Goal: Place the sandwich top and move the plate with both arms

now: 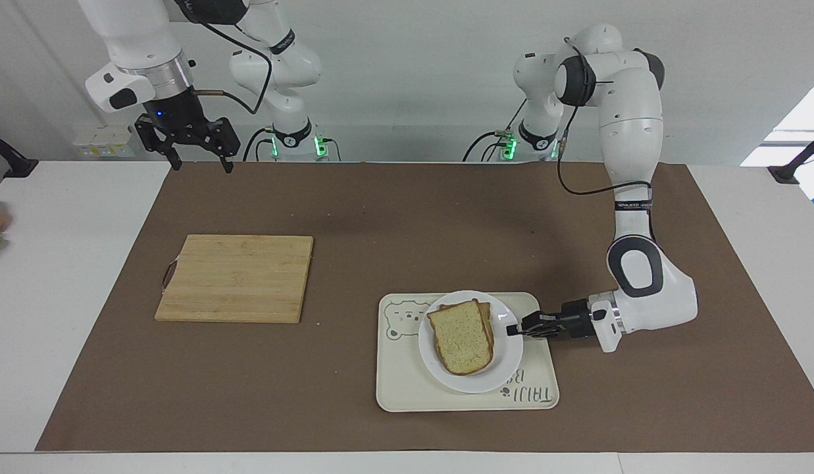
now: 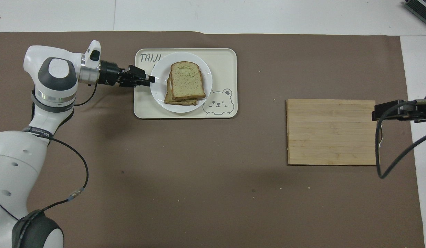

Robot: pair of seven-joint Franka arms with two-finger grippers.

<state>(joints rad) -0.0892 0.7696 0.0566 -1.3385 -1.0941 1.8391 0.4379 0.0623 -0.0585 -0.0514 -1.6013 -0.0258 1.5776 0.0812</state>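
Left gripper (image 1: 512, 330) opening at plate (image 1: 505, 368) rim, plate on tray (image 1: 407, 395), sandwich top (image 1: 460, 337) stacked on it. Let go slow so stack stays put. Right gripper (image 1: 196, 163) waiting, fingers apart, above counter (image 1: 393, 217) well clear of tray.

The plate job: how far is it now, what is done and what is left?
Done: the sandwich top lies on the stack on the plate, which sits on the tray. In hand: the left gripper is opening at the plate's rim at the left arm's end. Left: the right gripper waits open, raised over the mat's right side, so the two-arm move of the plate is not yet done.
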